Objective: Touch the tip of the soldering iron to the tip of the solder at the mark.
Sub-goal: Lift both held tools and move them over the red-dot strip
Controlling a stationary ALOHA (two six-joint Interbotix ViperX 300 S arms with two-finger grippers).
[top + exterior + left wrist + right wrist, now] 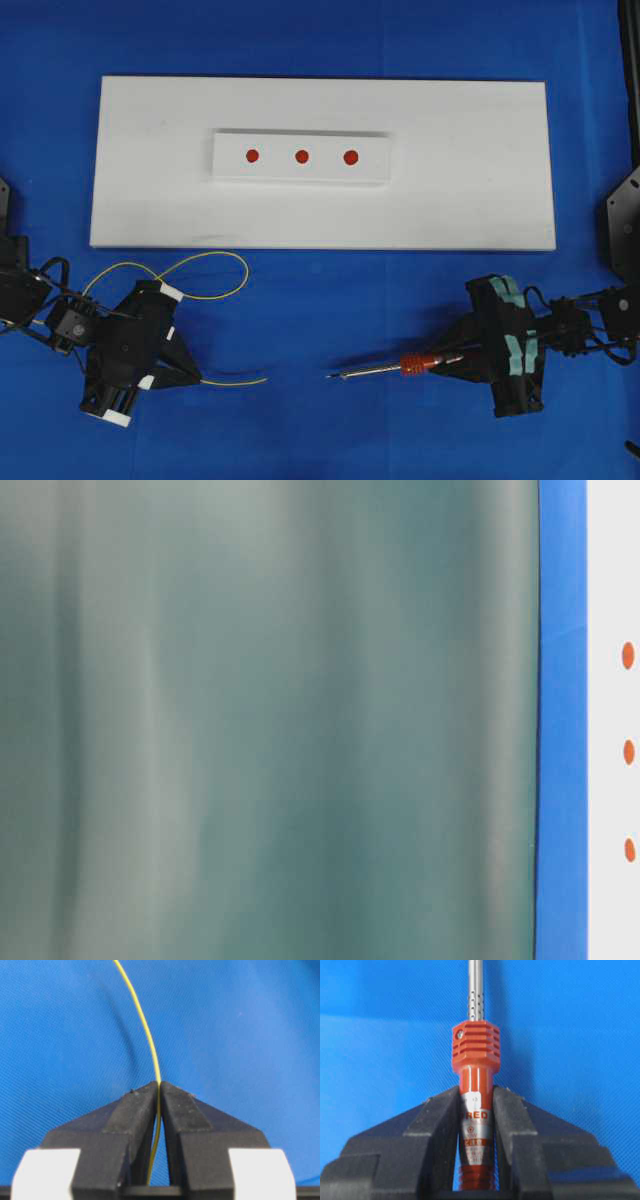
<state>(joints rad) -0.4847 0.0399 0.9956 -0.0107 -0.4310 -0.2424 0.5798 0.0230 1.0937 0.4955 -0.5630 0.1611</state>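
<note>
My left gripper (pixel 196 378) is shut on the thin yellow solder (pixel 205 262), low on the blue cloth at the left. The wire loops behind the gripper, and its free tip (pixel 265 380) points right. The left wrist view shows the solder (pixel 144 1025) pinched between my left gripper's (pixel 160 1085) closed tips. My right gripper (pixel 447 362) is shut on the soldering iron (pixel 412 364) behind its orange-red collar, with the iron's tip (pixel 331 377) pointing left. In the right wrist view my right gripper (pixel 476 1094) clamps the soldering iron (pixel 476 1047); its tip is out of frame. Three red marks (pixel 301 156) lie beyond.
The marks sit on a raised white strip (pixel 375 165) on a large white board (pixel 470 180) across the back. A blurred grey-green surface (pixel 260 720) blocks most of the table-level view, leaving the board's edge and the marks (pixel 628 752) at the right.
</note>
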